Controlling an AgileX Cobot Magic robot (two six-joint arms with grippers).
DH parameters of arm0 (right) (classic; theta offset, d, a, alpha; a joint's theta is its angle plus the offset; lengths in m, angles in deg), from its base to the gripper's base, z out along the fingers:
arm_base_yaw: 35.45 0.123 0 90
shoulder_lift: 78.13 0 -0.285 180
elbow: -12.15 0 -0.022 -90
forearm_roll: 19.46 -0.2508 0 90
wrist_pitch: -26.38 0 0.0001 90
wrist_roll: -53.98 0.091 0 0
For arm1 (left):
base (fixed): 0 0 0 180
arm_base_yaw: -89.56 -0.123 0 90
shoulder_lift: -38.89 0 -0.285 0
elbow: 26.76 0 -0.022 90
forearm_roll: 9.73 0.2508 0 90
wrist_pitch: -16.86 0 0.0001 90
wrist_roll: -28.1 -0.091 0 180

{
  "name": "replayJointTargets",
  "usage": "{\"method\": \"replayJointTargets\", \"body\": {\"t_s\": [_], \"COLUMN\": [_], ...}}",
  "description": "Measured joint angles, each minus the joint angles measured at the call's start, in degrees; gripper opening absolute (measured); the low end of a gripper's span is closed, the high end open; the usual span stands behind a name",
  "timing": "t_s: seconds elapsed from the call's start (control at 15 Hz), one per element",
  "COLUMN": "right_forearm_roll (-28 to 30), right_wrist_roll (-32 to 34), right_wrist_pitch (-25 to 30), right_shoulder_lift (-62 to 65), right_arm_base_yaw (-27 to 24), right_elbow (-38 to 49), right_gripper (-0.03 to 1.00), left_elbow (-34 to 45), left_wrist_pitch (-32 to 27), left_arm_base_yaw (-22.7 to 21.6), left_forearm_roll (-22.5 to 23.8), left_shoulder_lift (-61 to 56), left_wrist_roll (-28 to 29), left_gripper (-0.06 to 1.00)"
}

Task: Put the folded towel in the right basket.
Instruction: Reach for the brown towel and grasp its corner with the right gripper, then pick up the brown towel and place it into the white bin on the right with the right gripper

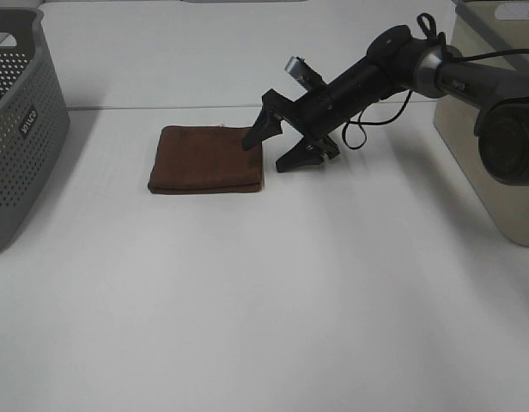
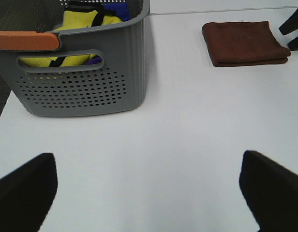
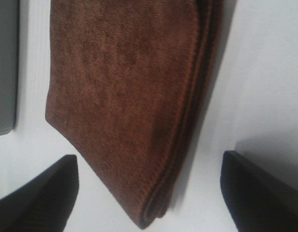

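Note:
A folded brown towel (image 1: 206,160) lies flat on the white table; it also shows in the left wrist view (image 2: 244,43) and fills the right wrist view (image 3: 129,96). My right gripper (image 1: 269,149) is open at the towel's right edge, one finger over the towel's right corner, the other just beside it, low over the table. The beige right basket (image 1: 496,163) stands at the right edge. My left gripper (image 2: 149,193) is open and empty, well away from the towel, out of the exterior high view.
A grey perforated basket (image 1: 20,129) stands at the left edge, holding yellow and blue cloth (image 2: 86,21) with an orange strip on its rim. A black cable (image 1: 367,129) hangs off the right arm.

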Motion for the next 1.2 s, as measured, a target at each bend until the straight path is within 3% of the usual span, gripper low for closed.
{"method": "replayJointTargets", "body": {"t_s": [0.27,0.53,0.67,1.2], "right_forearm_roll": [-1.5,0.1,0.1,-4.0], "right_wrist_roll": [0.0,0.8,0.8,-4.3], "right_wrist_pitch": [-3.7,-7.2,-7.2,-4.6], "right_shoulder_lift": [-0.9,-2.1,-2.1,2.7], "right_arm_base_yaw": [2.8,3.3,3.3,3.4], "right_elbow": [-0.4,-0.4,-0.4,-0.4], "right_gripper": [0.73,0.21,0.04,0.04], "left_elbow": [0.0,0.0,0.0,0.0], "left_wrist_pitch": [0.0,0.0,0.0,0.0], "left_arm_base_yaw": [0.0,0.0,0.0,0.0], "left_forearm_roll": [0.0,0.0,0.0,0.0], "left_shoulder_lift": [0.0,0.0,0.0,0.0], "left_wrist_roll": [0.0,0.0,0.0,0.0], "left_gripper": [0.97,0.97,0.97,0.97]}}
